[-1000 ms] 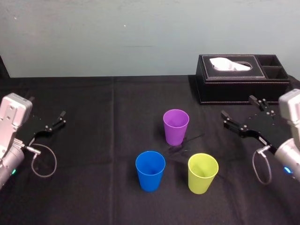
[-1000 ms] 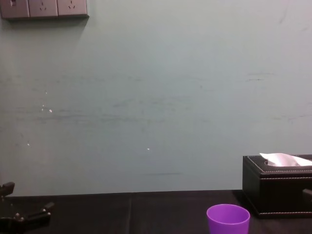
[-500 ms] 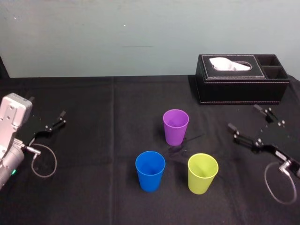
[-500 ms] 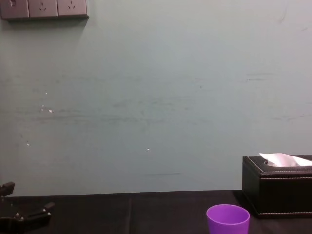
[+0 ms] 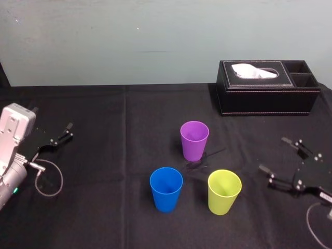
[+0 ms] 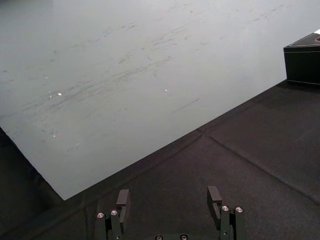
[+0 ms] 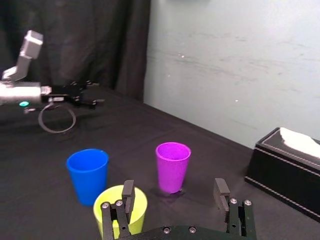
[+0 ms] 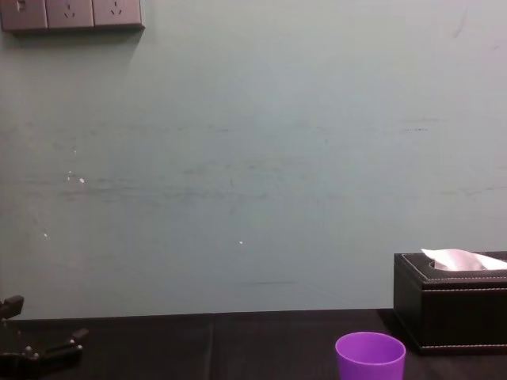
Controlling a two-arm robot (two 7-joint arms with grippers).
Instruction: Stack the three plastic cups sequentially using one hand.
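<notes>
Status as I read it from the remote station.

1. Cups: all three stand upright, mouths up, on the black tablecloth (image 5: 104,161), and none is nested in another. The purple cup (image 5: 194,140) sits at the centre of the head view. The blue cup (image 5: 166,189) is below it and slightly left. The yellow-green cup (image 5: 224,192) is below it and to the right. The three form a loose triangle with gaps between them, none touching.

2. Right gripper (image 5: 273,154): at the lower right edge of the head view, right of the yellow-green cup and not in contact with it. Its fingers are spread wide and hold nothing. In its wrist view the yellow-green cup is nearest, just beyond one finger.

3. Left gripper (image 6: 168,199): at the left edge of the head view at mid-height, well apart from the cups. Its fingers are also spread and hold nothing.

4. Other items: a black tissue box (image 5: 267,96) stands in the upper right of the head view, behind the cups.
</notes>
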